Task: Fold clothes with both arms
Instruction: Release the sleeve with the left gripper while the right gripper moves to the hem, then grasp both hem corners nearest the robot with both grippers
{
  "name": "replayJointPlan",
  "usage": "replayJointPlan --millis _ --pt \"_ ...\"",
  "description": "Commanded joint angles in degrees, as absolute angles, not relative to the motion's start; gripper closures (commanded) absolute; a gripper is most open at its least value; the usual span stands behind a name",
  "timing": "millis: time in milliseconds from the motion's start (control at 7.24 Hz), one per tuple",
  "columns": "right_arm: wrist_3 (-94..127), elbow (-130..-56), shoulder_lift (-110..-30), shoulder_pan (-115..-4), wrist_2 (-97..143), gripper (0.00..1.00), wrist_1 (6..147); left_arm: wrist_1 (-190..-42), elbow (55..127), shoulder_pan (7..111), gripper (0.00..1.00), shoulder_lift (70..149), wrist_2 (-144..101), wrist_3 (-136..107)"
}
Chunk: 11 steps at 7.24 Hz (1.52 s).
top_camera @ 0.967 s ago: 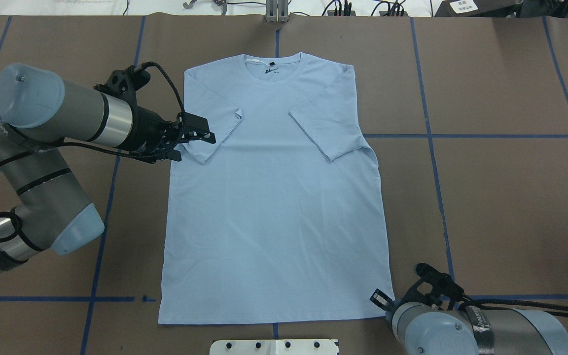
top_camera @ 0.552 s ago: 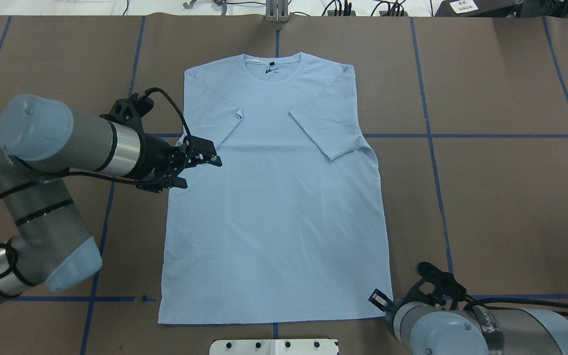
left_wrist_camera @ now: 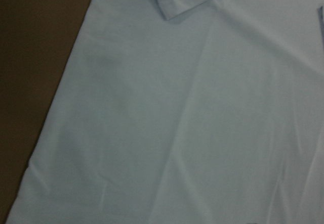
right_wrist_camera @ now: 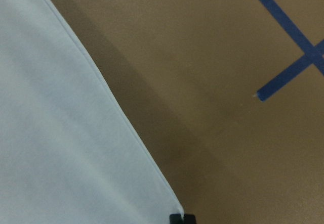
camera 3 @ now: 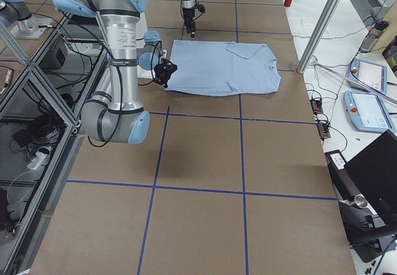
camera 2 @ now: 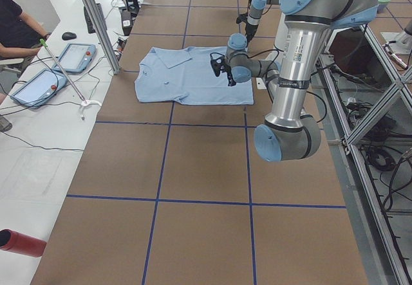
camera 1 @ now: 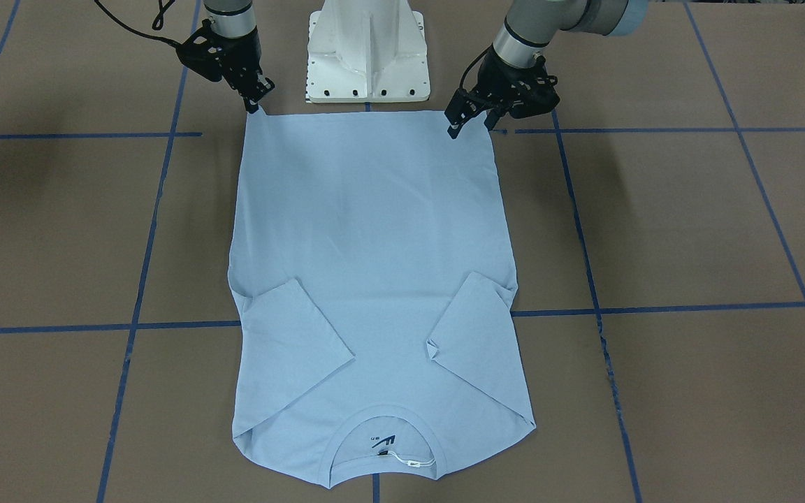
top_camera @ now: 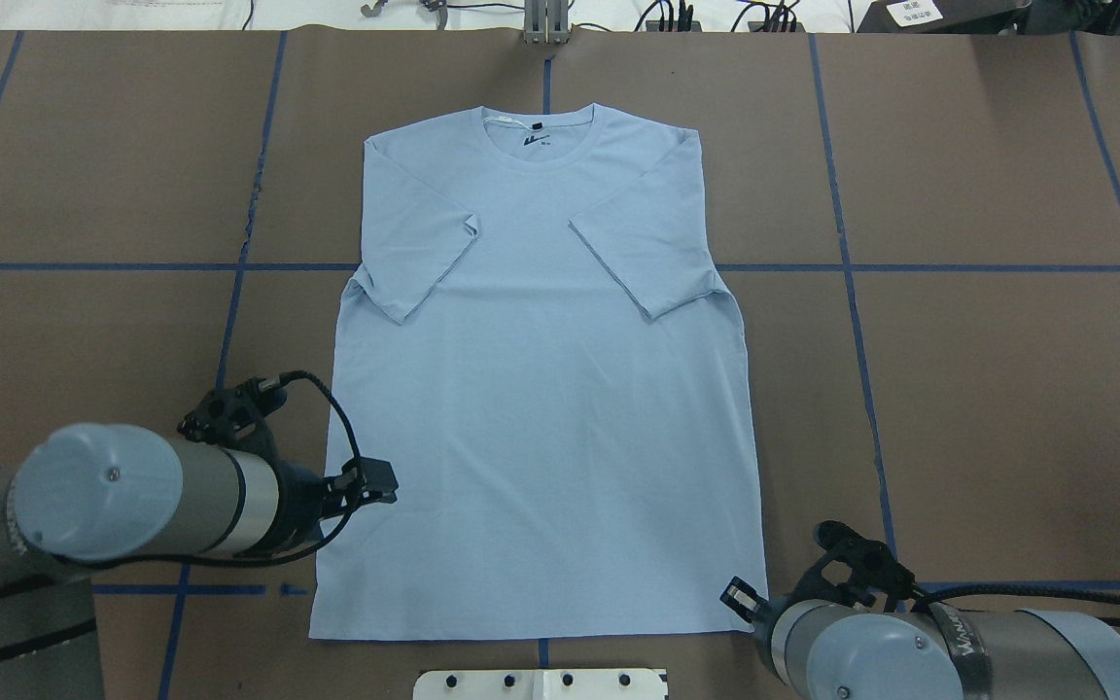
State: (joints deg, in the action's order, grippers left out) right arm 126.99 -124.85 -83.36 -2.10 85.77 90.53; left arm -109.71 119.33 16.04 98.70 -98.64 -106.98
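The light blue T-shirt (top_camera: 541, 389) lies flat on the brown table with both sleeves folded in and its collar (camera 1: 383, 427) away from the robot. The chest print is hidden. My left gripper (top_camera: 383, 483) is open over the shirt's left edge, a little above the hem; in the front view (camera 1: 470, 128) its fingers stand apart. The left wrist view shows shirt cloth (left_wrist_camera: 202, 133) and the brown table beside it. My right gripper (camera 1: 257, 101) is at the hem's other corner (top_camera: 759, 627). In the right wrist view its fingertips (right_wrist_camera: 182, 218) are together on that corner.
The white pedestal base (camera 1: 367, 56) stands just behind the hem. Blue tape lines (top_camera: 910, 267) cross the table. A person with tablets (camera 2: 38, 82) sits beyond the far edge. A metal post (camera 3: 319, 23) and a red cylinder (camera 2: 19, 243) stand off the work area.
My left gripper has moved from the folded left sleeve down the shirt's left edge toward the hem, staying open. My right gripper has shifted slightly left with the hem corner.
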Motion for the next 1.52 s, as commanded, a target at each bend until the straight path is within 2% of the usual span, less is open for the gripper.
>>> replayJointPlan --millis 0,276,414,552,691,1243,1381 --pt "127.0 -124.9 -83.3 -2.2 86.4 1.0 90.5 -109.1 119.2 8.1 0.09 94.3 -94.3 -115.2" --pt "127.0 -124.8 -83.3 -2.2 86.3 1.0 90.5 -109.2 118.1 5.4 0.11 92.3 -94.3 -117.3" --pt "127.0 -125.0 -83.3 -2.3 86.4 1.0 90.5 -109.2 118.0 5.2 0.21 92.9 -94.3 -117.4" --pt "127.0 -124.9 -83.3 -2.5 86.4 1.0 90.5 -109.2 118.3 5.2 0.52 93.1 -94.4 -117.6" --pt "127.0 -124.9 -83.4 -2.5 86.4 1.0 90.5 -109.2 118.9 5.3 1.0 93.2 -94.5 -117.5" --pt "126.5 -124.7 -83.5 -2.5 86.2 1.0 90.4 -109.2 119.5 5.9 1.0 93.5 -94.7 -116.7" --pt "126.4 -125.0 -83.8 -2.7 86.2 1.0 90.4 -109.1 120.3 5.7 1.0 98.0 -95.1 -117.2"
